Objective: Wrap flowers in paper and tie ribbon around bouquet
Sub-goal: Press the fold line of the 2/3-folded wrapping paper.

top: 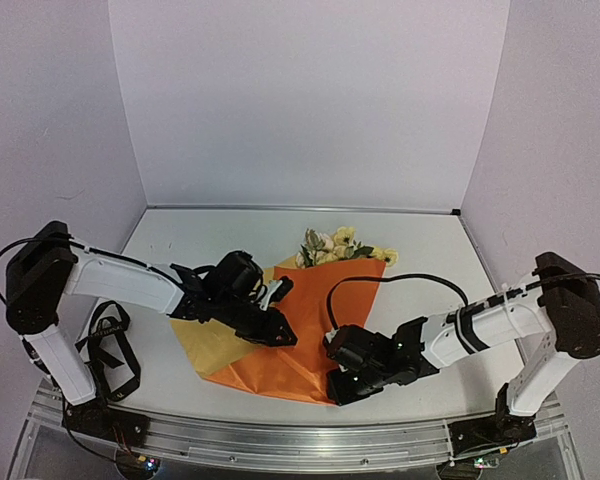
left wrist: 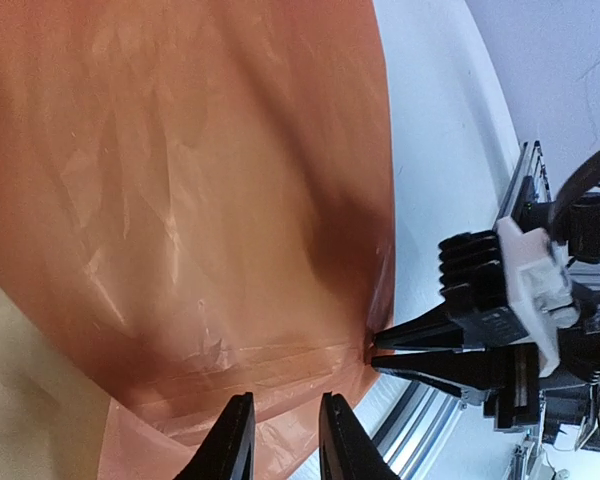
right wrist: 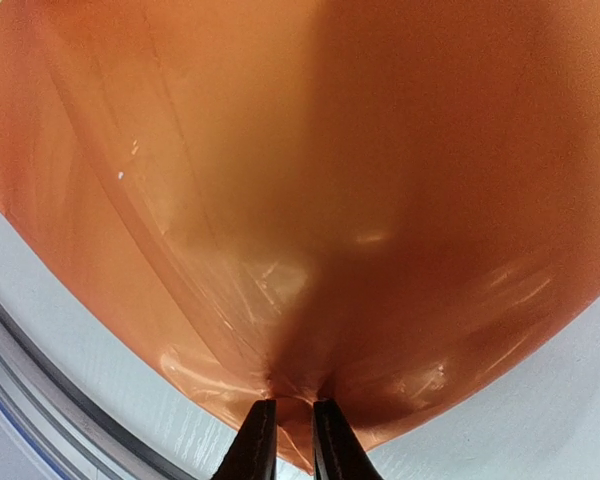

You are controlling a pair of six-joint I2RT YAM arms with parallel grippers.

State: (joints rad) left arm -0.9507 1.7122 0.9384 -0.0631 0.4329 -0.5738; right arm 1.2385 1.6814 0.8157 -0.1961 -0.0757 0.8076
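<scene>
My right tool is nearly closed, its two fingers pinching the near edge of the orange paper, close to the near corner; the sheet puckers into small creases right where the tips meet. My left tool stands partly open with a clear gap between its fingers. It hangs just above the same near stretch of paper, and I see nothing caught between the fingers, only orange showing through the gap. The two tools are near each other, the left one a little left of and beyond the right one's tips.

The paper lies in the middle of the tabletop, folded over into a rough cone that widens toward the far side. The flowers poke out at that far, wide end, pale yellow with green leaves. A yellow sheet sticks out from under the orange on the left.

The ribbon lies in loose black loops at the near left, beside my left arm's base and well apart from the paper (any lettering is too small to make out).
</scene>
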